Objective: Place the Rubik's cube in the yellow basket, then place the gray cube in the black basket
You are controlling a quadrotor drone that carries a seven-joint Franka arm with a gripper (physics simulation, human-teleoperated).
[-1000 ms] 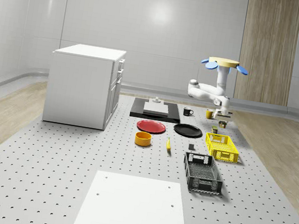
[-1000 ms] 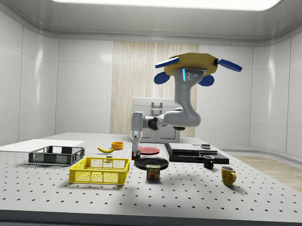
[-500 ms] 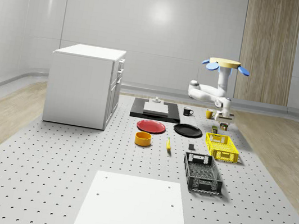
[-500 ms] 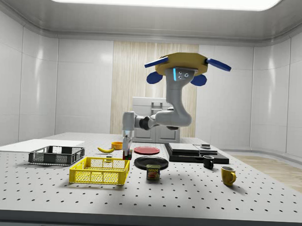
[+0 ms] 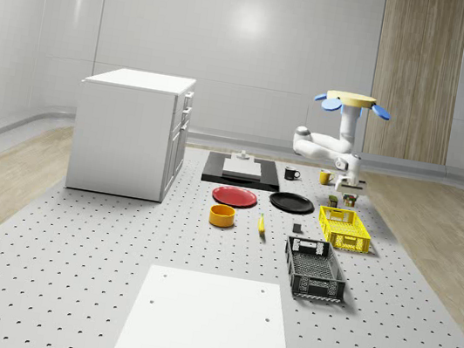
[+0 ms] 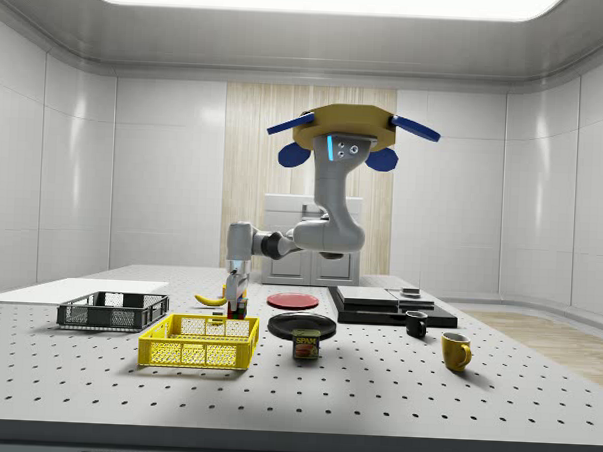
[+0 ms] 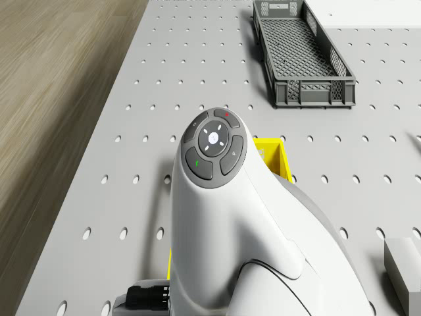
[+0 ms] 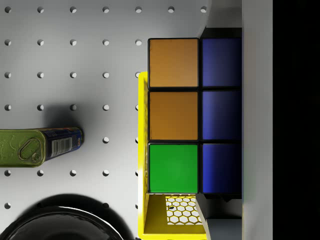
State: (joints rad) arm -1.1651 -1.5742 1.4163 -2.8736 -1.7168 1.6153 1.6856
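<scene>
Half the yellow basket (image 8: 172,220) behind the pincer-held Rubik's cube (image 8: 195,116)

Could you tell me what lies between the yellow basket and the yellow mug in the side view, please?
In the side view, a Spam can stands on the table between the yellow basket and the yellow mug, much nearer the basket.

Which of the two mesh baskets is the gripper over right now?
The yellow plastic mesh basket: the gripper holds the Rubik's cube above its end; the black mesh basket sits farther off.
</scene>
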